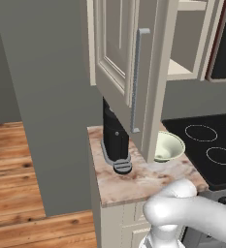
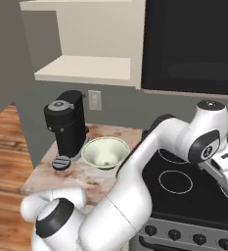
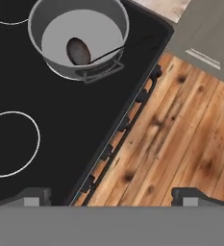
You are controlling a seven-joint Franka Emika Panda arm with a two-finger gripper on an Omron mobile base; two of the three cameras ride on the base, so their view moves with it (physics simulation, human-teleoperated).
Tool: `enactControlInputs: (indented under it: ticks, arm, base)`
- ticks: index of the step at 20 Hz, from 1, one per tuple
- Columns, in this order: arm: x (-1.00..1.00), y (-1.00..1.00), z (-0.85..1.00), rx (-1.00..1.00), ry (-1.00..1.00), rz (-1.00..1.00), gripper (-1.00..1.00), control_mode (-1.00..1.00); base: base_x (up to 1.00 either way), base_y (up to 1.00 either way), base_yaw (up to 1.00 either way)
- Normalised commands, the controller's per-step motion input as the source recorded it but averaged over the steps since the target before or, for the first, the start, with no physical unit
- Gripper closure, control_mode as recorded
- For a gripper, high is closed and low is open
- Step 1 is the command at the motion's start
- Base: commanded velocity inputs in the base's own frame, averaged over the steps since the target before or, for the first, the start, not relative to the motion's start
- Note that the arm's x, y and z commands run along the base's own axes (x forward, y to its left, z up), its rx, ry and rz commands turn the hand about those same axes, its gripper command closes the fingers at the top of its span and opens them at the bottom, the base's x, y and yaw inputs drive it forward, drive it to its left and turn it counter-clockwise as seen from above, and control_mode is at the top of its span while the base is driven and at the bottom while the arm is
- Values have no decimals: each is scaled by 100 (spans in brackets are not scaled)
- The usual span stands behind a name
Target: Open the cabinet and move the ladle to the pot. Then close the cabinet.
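The claw (image 3: 111, 196) is standing wide open with nothing in it, and its two dark tips are showing at the bottom of the hand view. It is hanging over the front edge of the black stove (image 3: 46, 125), with the wooden floor (image 3: 180, 144) below on one side.

The ladle (image 3: 84, 52) is already lying in the grey pot (image 3: 80, 36). Its brown scoop is sitting on the pot's bottom, and its thin dark handle is leaning over the rim. The pot is sitting on the stove, near the far end of the hand view.

The cabinet (image 1: 121, 58) is hanging open. Its cream door, with the long grey handle (image 1: 137, 80), is sticking out toward the robot in the left base view. The bare shelf (image 2: 83, 68) is showing inside in the right base view. Under it, a black coffee maker (image 2: 66, 127) and a pale green bowl (image 2: 105, 152) are sitting on the stone counter (image 2: 86, 179).

So the first two jobs look done, I think. The step now is closing the door. The arm (image 2: 184, 142) is reaching far toward the stove side, well away from the door. Next, it probably needs to swing back across the counter, get behind the open door and push it shut. It should be taking care not to bump the coffee maker on the way.
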Motion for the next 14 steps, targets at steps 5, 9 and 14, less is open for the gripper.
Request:
enactControlInputs:
  ticks: [5,9,14]
  arm:
    - [-43,82,57,0,-6,0,-100,-100]
    - [-40,62,44,0,-13,1,-100,-100]
    - [-46,65,42,0,-15,1,-100,-100]
  base:
    - [0,0,0]
    - [0,0,0]
    - [0,0,0]
